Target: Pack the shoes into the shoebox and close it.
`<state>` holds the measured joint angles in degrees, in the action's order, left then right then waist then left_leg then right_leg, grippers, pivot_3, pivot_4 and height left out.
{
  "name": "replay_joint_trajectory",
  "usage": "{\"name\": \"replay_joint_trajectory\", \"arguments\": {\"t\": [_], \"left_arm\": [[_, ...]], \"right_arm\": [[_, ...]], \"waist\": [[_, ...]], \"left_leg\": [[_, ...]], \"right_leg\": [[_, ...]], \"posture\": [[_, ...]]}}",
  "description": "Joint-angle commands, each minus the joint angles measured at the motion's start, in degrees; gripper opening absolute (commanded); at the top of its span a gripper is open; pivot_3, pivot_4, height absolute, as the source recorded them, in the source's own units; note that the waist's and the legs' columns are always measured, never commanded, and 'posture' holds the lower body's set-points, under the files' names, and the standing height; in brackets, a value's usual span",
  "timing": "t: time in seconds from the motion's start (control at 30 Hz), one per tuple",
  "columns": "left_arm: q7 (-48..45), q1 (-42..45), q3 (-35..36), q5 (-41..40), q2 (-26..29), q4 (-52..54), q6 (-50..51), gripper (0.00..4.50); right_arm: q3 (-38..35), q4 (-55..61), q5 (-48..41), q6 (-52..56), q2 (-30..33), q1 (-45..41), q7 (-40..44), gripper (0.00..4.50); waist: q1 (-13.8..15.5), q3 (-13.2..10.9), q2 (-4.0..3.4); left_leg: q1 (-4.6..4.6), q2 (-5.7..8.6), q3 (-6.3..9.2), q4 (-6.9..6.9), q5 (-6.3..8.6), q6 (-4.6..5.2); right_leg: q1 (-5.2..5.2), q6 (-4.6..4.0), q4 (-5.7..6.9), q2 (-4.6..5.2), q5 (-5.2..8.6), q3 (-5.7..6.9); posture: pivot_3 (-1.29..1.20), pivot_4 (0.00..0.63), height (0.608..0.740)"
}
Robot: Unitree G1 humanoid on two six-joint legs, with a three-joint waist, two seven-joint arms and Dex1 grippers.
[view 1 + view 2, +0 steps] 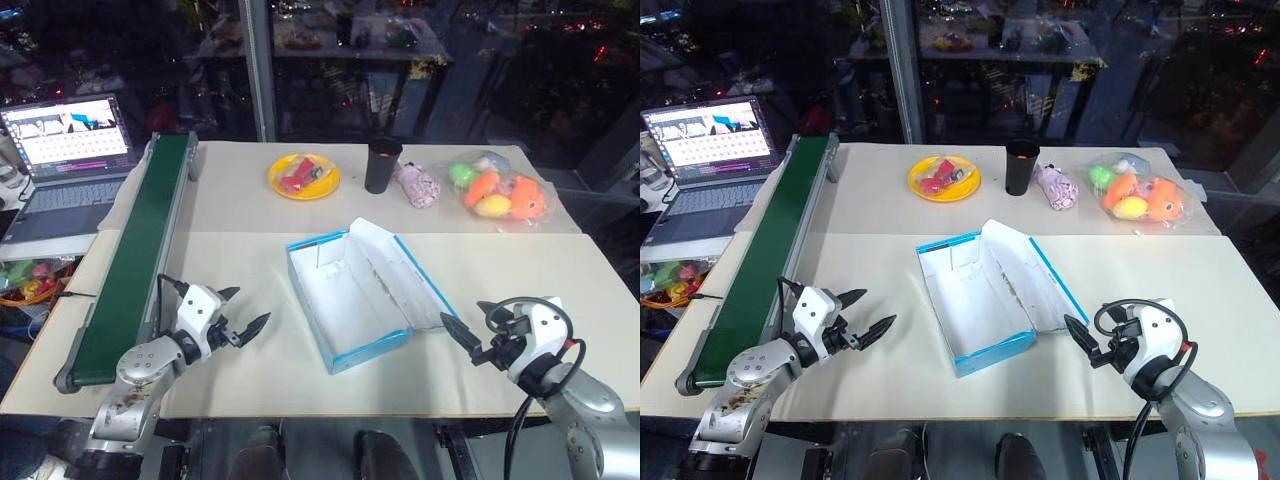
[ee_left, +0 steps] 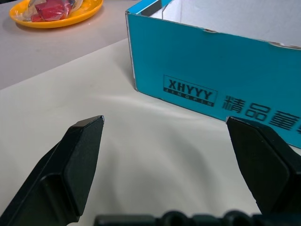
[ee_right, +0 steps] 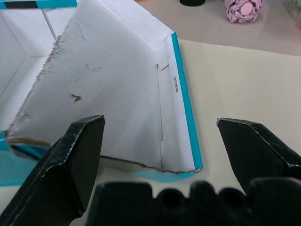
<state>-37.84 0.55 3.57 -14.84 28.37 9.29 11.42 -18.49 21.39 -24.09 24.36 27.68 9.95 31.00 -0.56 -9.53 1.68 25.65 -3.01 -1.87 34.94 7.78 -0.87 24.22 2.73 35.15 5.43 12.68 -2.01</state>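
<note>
On the table (image 1: 250, 380), which has a smooth pale cover, the shoebox (image 1: 330, 340) sits in the middle, and everything else is told from it. Far to the left of the shoebox is an open laptop (image 1: 65, 150) with a lit screen. Next comes a long flat green belt (image 1: 135, 265) with grey metal sides. Just left of the shoebox hangs the left gripper (image 1: 245, 315), its two black pointed fingers (image 2: 77, 165) spread wide apart and holding nothing. The shoebox is light blue card outside and plain white inside, a long box shape with nothing in it. Its side has dark letters printed on it. Its lid (image 3: 103, 89) stands open on the right side, and the white card edge looks torn and rough. Behind the shoebox, a bit to the left, is a round yellow plate (image 1: 304, 177) with the soft red shoes (image 1: 298, 176) lying on it. Behind the box stands a black cup (image 1: 382, 165), then a pink bumpy soft thing (image 1: 417, 185), then a clear bag of bright round toys (image 1: 500, 190). Just right of the shoebox is the right gripper (image 1: 468, 325), fingers wide apart too, holding nothing
</note>
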Motion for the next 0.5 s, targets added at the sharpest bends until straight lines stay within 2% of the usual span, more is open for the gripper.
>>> {"name": "replay_joint_trajectory", "arguments": {"t": [0.03,0.07,0.23,0.37,0.5], "left_arm": [[0.6,4.7,1.0,-1.4,-0.2,0.2,1.4,4.43],[1.7,7.9,2.1,-3.0,-0.5,0.0,4.1,4.43],[7.3,19.1,6.8,-6.0,-0.7,-0.5,10.7,4.43],[13.8,27.8,10.2,-5.4,0.2,-1.7,15.5,4.43],[19.9,30.3,12.1,-2.4,2.3,0.0,20.0,4.43]], "right_arm": [[-1.3,2.3,-1.5,1.0,1.7,-2.5,-0.4,4.5],[-1.7,3.9,-2.7,3.2,3.3,-4.4,-0.3,4.5],[-2.3,7.2,-10.2,13.2,7.9,-17.3,-1.7,4.5],[2.1,5.4,-12.3,18.6,8.6,-29.7,-3.4,4.5],[8.1,1.5,-12.1,20.1,6.4,-39.0,-2.3,4.5]], "waist": [[0.0,0.0,0.0],[0.1,0.0,0.0],[-0.2,-0.1,0.06],[-0.2,-0.1,0.2],[-0.4,-0.2,0.27]], "left_leg": [[0.0,0.0,0.0,-0.01,-0.03,0.05],[-0.01,-0.01,0.01,-0.03,-0.18,0.31],[0.16,0.0,0.15,0.4,-0.19,0.28],[0.06,0.01,0.15,0.4,-0.18,0.14],[0.05,0.02,0.17,0.4,-0.25,0.12]], "right_leg": [[0.0,0.0,0.01,-0.01,0.0,0.0],[-0.01,0.02,0.03,-0.04,0.01,-0.03],[0.04,0.36,0.19,-0.13,-0.01,-0.03],[-0.06,0.31,0.05,-0.15,-0.31,-0.05],[-0.05,0.31,0.08,-0.17,-0.39,-0.08]], "posture": [[0.0,0.15,0.736],[0.0,0.15,0.736],[0.0,0.15,0.736],[0.0,0.15,0.736],[0.0,0.15,0.736]]}}
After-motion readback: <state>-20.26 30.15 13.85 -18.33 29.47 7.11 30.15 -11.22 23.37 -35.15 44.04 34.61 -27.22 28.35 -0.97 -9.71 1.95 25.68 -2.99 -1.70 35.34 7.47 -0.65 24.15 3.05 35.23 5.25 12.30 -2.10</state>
